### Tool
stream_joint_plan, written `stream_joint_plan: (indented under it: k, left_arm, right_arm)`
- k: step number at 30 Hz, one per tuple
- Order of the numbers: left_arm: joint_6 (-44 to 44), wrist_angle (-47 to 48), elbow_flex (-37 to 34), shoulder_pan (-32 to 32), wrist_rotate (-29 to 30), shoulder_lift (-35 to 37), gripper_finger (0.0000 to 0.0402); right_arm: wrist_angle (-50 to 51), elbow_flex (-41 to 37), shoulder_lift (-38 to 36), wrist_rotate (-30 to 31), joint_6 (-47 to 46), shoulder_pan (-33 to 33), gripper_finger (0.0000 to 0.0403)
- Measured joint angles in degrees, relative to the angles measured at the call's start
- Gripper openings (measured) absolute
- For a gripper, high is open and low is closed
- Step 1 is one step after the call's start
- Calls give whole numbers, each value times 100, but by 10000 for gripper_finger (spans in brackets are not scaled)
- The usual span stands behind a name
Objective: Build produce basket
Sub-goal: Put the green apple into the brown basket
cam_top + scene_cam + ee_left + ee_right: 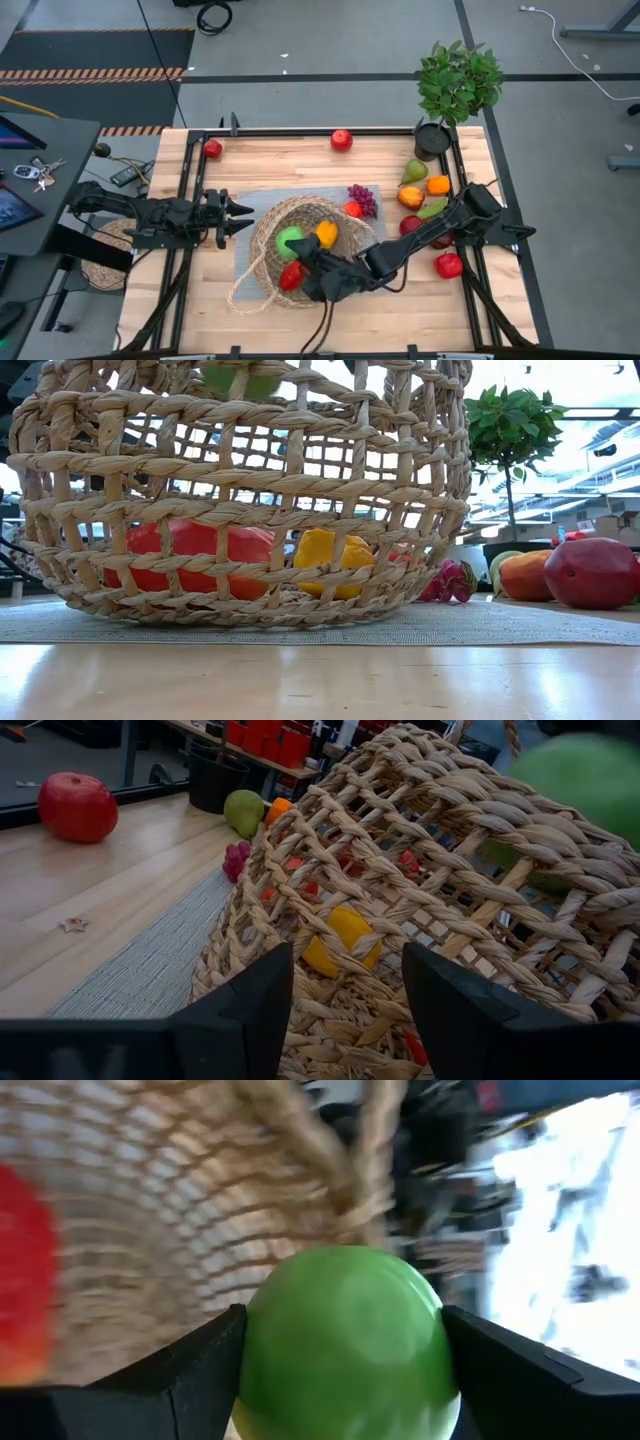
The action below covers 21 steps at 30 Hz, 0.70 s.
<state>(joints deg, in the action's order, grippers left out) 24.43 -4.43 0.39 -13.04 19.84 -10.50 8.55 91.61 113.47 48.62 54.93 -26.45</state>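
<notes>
Green apple [345, 1345] clamped in right hand [300, 250] over basket [262, 240], left hand [240, 216] partly open, seemingly empty, beside wicker wall.

1. The left arm lies low along the table's left side, reaching toward the centre, wrist level.
2. The left gripper [243, 218] has its fingers partly open, holding nothing.
3. The right arm stretches from the right side across and toward the near centre, elbow bent.
4. The right gripper [296, 248] has its fingers [200, 1370] spread wide, clamped on a green apple [345, 1342].
</notes>
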Motion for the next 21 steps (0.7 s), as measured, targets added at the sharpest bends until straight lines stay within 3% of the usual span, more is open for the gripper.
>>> stream_joint_plan:
  k: [4,12,16,21]
  left_arm:
    - [0,0,-1,1,2,-1,194]
    - [2,0,-1,-1,0,1,193]
    - [2,0,-1,-1,0,0,195]
    - [2,0,0,-1,2,1,198]
  right_arm:
    - [809,0,0,-557,-1286,212,321]
    - [1225,0,0,-2100,-3098,714,321]
    - [1292,0,0,-2263,-3735,829,330]
    - [1333,0,0,-2414,-3912,885,372]
